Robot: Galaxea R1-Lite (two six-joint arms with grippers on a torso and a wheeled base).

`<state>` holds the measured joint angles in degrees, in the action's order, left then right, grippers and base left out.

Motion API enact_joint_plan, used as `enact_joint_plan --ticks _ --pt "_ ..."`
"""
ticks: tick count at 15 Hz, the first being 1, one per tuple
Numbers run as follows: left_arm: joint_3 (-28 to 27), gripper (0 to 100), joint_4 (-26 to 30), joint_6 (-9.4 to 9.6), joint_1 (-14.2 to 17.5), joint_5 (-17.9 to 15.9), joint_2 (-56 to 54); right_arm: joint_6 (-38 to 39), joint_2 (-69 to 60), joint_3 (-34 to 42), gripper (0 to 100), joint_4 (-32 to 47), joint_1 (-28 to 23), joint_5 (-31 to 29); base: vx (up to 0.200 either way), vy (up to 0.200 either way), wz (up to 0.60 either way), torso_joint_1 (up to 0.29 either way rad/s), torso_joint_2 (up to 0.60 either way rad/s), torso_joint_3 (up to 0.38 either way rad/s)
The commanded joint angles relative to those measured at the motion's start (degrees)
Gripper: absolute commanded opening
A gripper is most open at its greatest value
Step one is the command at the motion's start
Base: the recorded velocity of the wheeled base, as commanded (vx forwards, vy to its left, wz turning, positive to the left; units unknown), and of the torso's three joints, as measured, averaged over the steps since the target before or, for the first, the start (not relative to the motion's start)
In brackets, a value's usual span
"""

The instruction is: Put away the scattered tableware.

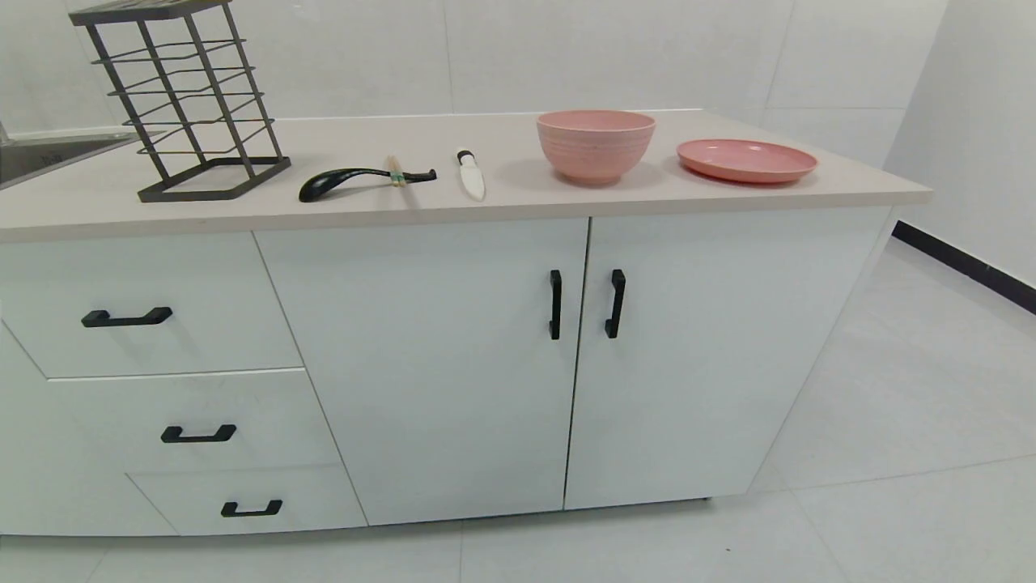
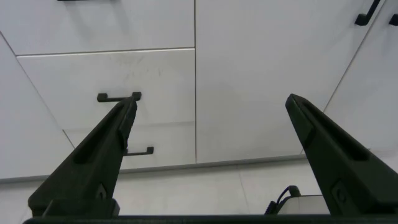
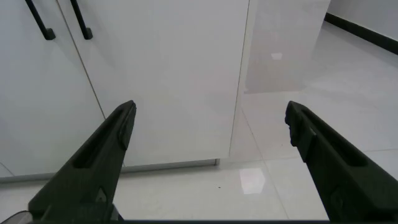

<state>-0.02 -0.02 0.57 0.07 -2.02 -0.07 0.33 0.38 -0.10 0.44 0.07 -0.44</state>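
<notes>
On the beige countertop (image 1: 243, 212) lie a black spoon (image 1: 340, 180), a pair of chopsticks (image 1: 396, 172) across its handle, and a white knife (image 1: 470, 175) with a black end. To their right stand a pink bowl (image 1: 596, 144) and a pink plate (image 1: 746, 159). A black wire rack (image 1: 184, 97) stands at the counter's left. My left gripper (image 2: 211, 109) is open, low in front of the drawers (image 2: 112, 74). My right gripper (image 3: 210, 115) is open too, low before the cabinet's right corner (image 3: 242, 74), with nothing between its fingers.
A steel sink (image 1: 48, 154) sits at the far left of the counter. Below are two cabinet doors with black handles (image 1: 584, 304) and three drawers with black pulls (image 1: 126, 317). Open tiled floor (image 1: 914, 405) lies to the right of the cabinet.
</notes>
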Motion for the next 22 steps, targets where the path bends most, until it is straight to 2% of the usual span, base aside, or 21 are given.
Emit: enact_joint_plan --ticks 1,4,5,6,7,8,11,12,14,17,19,21,22 --pt "0.0 100 0.0 0.48 0.0 0.3 0.1 -0.1 0.1 0.0 100 0.0 -0.1 0.0 0.000 0.000 0.00 0.000 0.00 0.000" --pt "0.0 100 0.0 0.48 0.0 0.3 0.1 -0.6 0.1 0.1 100 -2.0 0.0 0.0 0.000 0.000 0.00 0.000 0.00 0.000" --pt "0.0 100 0.0 0.48 0.0 0.3 0.1 -0.6 0.1 0.1 100 -6.6 -0.1 0.1 0.000 0.000 0.00 0.000 0.00 0.000" --pt "0.0 100 0.0 0.48 0.0 0.3 0.1 -0.6 0.1 0.1 100 -6.9 -0.1 0.1 0.000 0.000 0.00 0.000 0.00 0.000" --pt "0.0 100 0.0 0.48 0.0 0.3 0.1 -0.3 0.1 -0.3 100 -14.1 -0.1 0.3 0.000 0.000 0.00 0.000 0.00 0.000" --pt "0.0 100 0.0 0.48 0.0 0.2 0.1 -0.2 0.2 -1.5 100 -13.2 -0.1 1.2 0.000 0.000 0.00 0.000 0.00 0.000" --pt "0.0 100 0.0 0.48 0.0 0.1 0.1 -0.6 8.3 -11.8 100 -3.5 0.9 7.6 0.000 0.000 0.00 0.000 0.00 0.000" --pt "0.0 100 0.0 0.48 0.0 0.1 0.1 -2.4 14.7 -15.5 100 -1.5 1.7 10.5 0.000 0.000 0.00 0.000 0.00 0.000" --pt "0.0 100 0.0 0.48 0.0 0.1 0.1 -3.8 23.6 -17.4 100 -2.5 2.8 13.5 0.000 0.000 0.00 0.000 0.00 0.000" --pt "0.0 100 -0.1 0.48 0.0 0.3 0.1 -5.0 36.4 -18.1 100 -10.5 7.1 14.6 0.000 0.000 0.00 0.000 0.00 0.000" --pt "0.0 100 0.0 0.48 0.0 0.2 0.1 -8.4 46.0 -18.6 100 -16.0 11.6 18.8 0.000 0.000 0.00 0.000 0.00 0.000" --pt "0.0 100 0.0 0.48 0.0 0.2 0.1 -8.9 48.1 -19.0 100 -16.9 12.1 19.6 0.000 0.000 0.00 0.000 0.00 0.000" --pt "0.0 100 0.0 0.48 0.0 0.2 0.1 -10.3 58.5 -22.0 100 -22.1 14.3 23.3 0.000 0.000 0.00 0.000 0.00 0.000"
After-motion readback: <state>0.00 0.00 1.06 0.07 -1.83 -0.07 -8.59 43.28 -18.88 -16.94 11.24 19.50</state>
